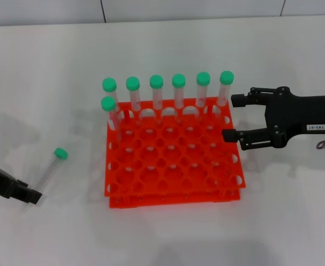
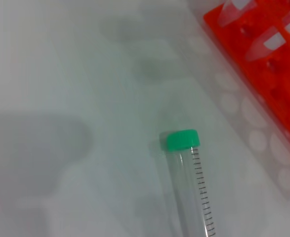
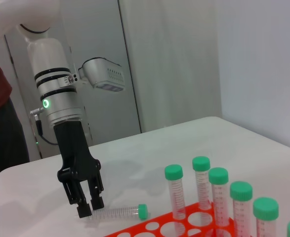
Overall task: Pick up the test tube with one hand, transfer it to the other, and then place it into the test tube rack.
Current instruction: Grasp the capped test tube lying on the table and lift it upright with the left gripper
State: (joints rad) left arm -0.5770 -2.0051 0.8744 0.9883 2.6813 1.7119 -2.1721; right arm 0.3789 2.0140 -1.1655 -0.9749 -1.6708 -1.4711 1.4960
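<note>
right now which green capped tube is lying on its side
The test tube on the table left of the test tube rack; the other tubes stand upright in it.

White table: rack, loose tube.

head view high, looking down; left wrist close above test tube; right wrist low, sideways, sharing it
</note>
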